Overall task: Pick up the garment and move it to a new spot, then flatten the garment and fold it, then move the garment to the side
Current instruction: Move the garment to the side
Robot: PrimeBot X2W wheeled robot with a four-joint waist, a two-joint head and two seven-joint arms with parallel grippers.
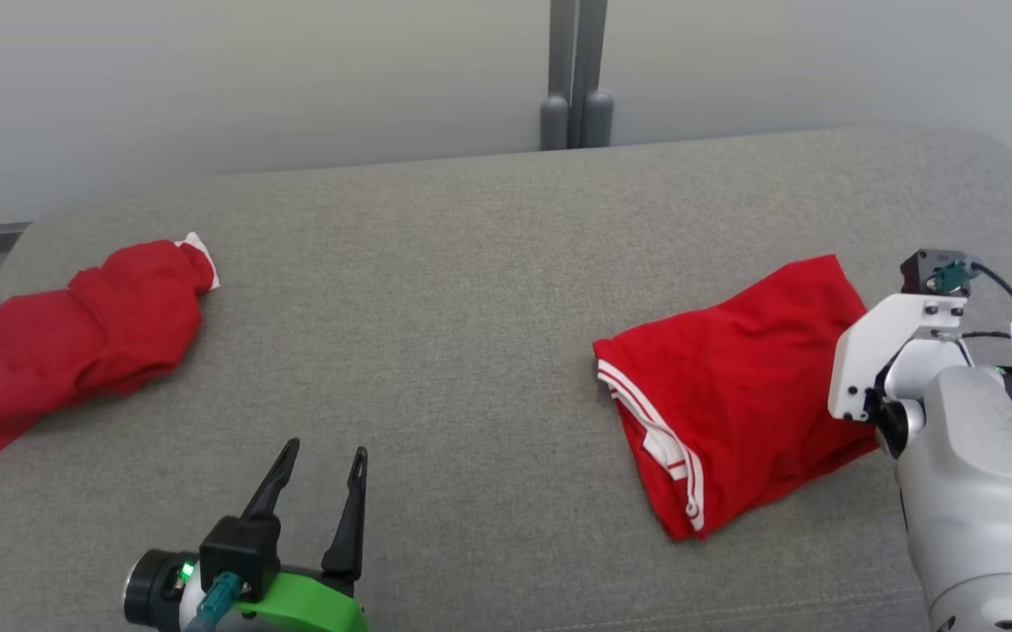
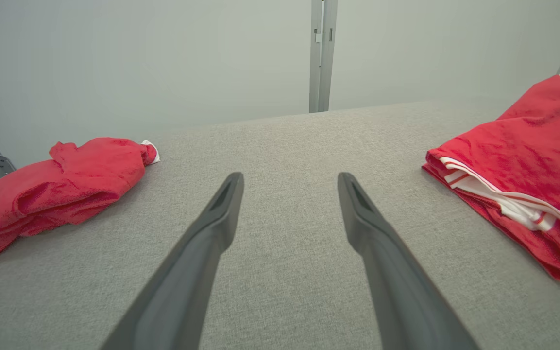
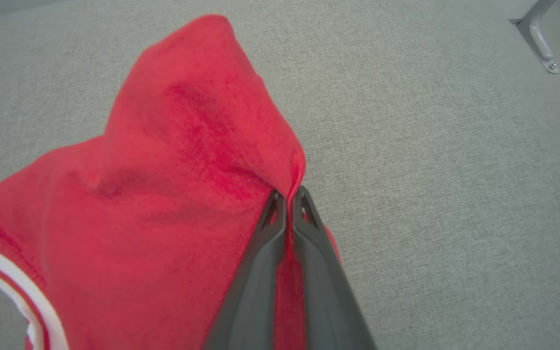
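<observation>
Left gripper [image 1: 326,449] is nearest, low over the grey padded surface [image 1: 470,290], jaws spread wide, holding nothing. Right gripper [image 3: 289,194] is pinched tight on a raised fold at the right edge of the red garment [image 1: 734,369]. The rest of it lies folded, fairly flat, on the surface's right side, white-striped hem toward centre. Looks like the last step, moving the folded garment to the side. The bite looks thin, so just adjust the garment here at the right side, then let go soon. Steer clear of the second red garment [image 1: 93,333], further off at left.
</observation>
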